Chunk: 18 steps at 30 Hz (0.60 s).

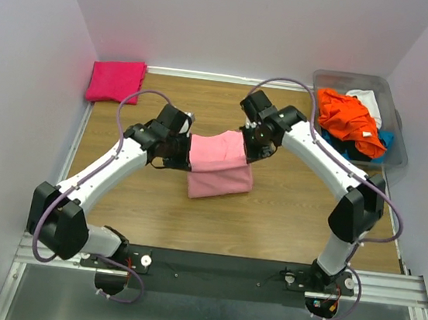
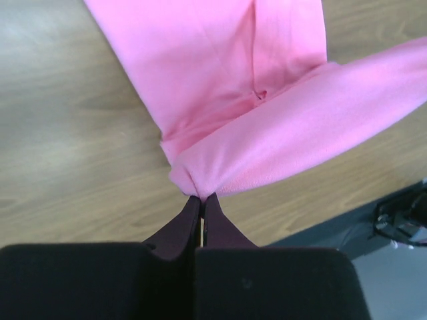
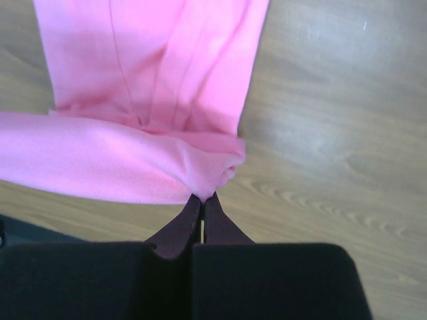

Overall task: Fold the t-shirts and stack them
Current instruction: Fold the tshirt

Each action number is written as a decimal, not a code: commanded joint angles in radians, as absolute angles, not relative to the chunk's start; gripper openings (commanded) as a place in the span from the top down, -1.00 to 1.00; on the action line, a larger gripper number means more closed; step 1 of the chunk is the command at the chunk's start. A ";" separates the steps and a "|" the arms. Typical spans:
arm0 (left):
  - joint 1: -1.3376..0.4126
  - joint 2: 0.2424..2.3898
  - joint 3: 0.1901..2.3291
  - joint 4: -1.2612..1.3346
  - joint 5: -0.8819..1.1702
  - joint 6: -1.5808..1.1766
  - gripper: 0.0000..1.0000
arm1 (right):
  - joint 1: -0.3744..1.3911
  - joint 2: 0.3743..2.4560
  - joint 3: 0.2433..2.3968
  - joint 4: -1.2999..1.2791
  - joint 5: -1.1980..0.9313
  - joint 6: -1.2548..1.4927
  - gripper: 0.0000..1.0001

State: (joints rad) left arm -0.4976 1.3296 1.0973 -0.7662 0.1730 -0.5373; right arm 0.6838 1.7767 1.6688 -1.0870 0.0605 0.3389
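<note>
Left pincer [image 2: 201,197] and right pincer [image 3: 202,198] each pinch 1 corner of the light pink t-shirt [image 1: 217,168], apparently doubled.

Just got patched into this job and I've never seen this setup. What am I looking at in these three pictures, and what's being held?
The wide picture looks down on the left arm and right arm, bolted at the near edge of a wooden table. The other two come from a camera on each wrist, looking out past that arm's tip. The left pincer and right pincer are each shut on one end of the light pink t-shirt, holding its top edge up while the rest drapes onto the table. A folded magenta t-shirt lies at the far left corner. A clear bin at far right holds an orange t-shirt and others.
</note>
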 commanded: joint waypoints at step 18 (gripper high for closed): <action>-0.267 1.649 1.169 -0.396 0.124 -0.393 1.00 | 0.583 2.158 1.980 -0.917 0.198 0.273 0.99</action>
